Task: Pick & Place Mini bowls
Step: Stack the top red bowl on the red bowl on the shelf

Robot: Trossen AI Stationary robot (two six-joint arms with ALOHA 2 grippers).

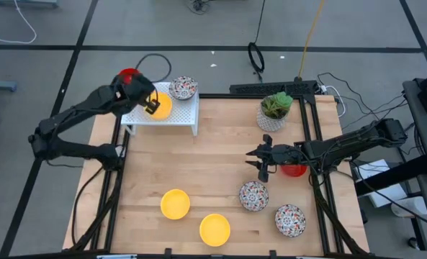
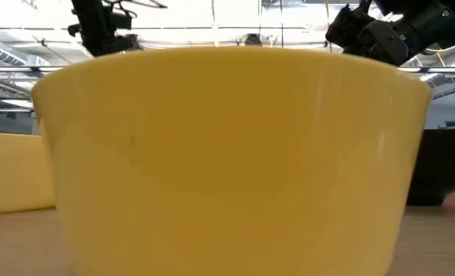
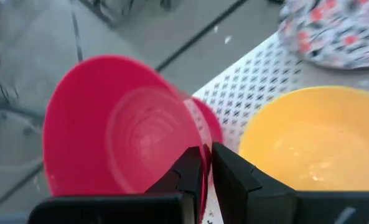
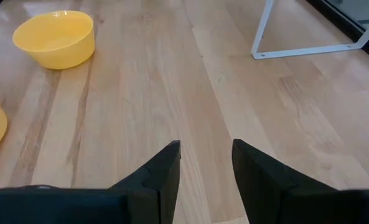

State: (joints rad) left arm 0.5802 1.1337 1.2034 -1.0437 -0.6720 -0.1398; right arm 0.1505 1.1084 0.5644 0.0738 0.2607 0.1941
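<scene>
While the white perforated rack [image 1: 171, 115] at the desk's far left corner carries a glossy yellow bowl [image 1: 160, 105], the left gripper [image 3: 208, 163] pinches a smooth red bowl's [image 3: 103, 124] rim; the right gripper [image 4: 206, 158] hangs spread.

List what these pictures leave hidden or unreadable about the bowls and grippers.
- Low view: one yellow bowl close to the lens blocks nearly the whole table.
- High view: the red bowl by the right gripper is mostly covered by the arm.
- Left wrist view: whether the left gripper grips the tilted red bowl's rim is unclear.
- Right wrist view: the white rack shows only its legs.
</scene>
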